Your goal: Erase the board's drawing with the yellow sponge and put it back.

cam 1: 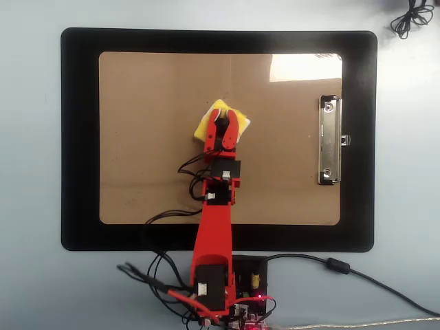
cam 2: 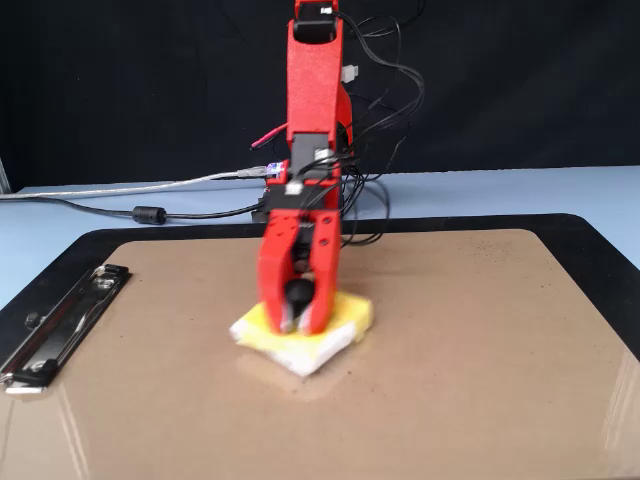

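Observation:
The yellow sponge [cam 1: 209, 118] [cam 2: 352, 312] lies flat on the brown board [cam 1: 151, 137] [cam 2: 480, 350], near its middle. My red gripper [cam 1: 223, 122] [cam 2: 299, 322] is over it, shut on the sponge's black knob [cam 2: 297, 295]. In the overhead view the arm reaches up from the bottom edge over the board. The board's silver clip [cam 1: 329, 140] [cam 2: 60, 325] is on the right in the overhead view and on the left in the fixed view. No drawing shows on the bare board around the sponge; the part under the sponge and arm is hidden.
The board rests on a larger black mat [cam 1: 79, 137] [cam 2: 600, 240] on a pale blue table [cam 1: 31, 275]. Cables [cam 1: 158, 275] and a controller board [cam 1: 253, 278] sit at the arm's base. A grey cable [cam 1: 371, 282] runs to the right, and a coiled wire [cam 1: 409, 15] lies top right.

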Motion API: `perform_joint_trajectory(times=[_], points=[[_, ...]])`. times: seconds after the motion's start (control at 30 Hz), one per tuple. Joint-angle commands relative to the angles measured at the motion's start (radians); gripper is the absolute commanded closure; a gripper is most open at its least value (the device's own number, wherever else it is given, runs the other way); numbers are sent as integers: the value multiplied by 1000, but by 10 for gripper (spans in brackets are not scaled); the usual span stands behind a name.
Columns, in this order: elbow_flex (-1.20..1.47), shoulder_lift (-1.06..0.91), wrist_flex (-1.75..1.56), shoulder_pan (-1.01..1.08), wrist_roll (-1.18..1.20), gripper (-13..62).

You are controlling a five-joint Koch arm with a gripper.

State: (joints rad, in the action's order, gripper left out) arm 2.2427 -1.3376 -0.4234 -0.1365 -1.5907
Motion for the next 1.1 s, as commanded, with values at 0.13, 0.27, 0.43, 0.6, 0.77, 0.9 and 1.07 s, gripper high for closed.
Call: perform_joint_trajectory(times=[0.13,0.27,0.43,0.6,0.77,0.9,1.07], points=[[256,-267,-9,-179,-107,574],[149,-147,-11,-186,-104,574],[57,-117,2,-230,-106,574],[48,-337,209,-403,-158,574],[-31,-430,391,-637,-295,574],[-71,-371,394,-769,-304,574],[-86,-331,394,-781,-304,573]])
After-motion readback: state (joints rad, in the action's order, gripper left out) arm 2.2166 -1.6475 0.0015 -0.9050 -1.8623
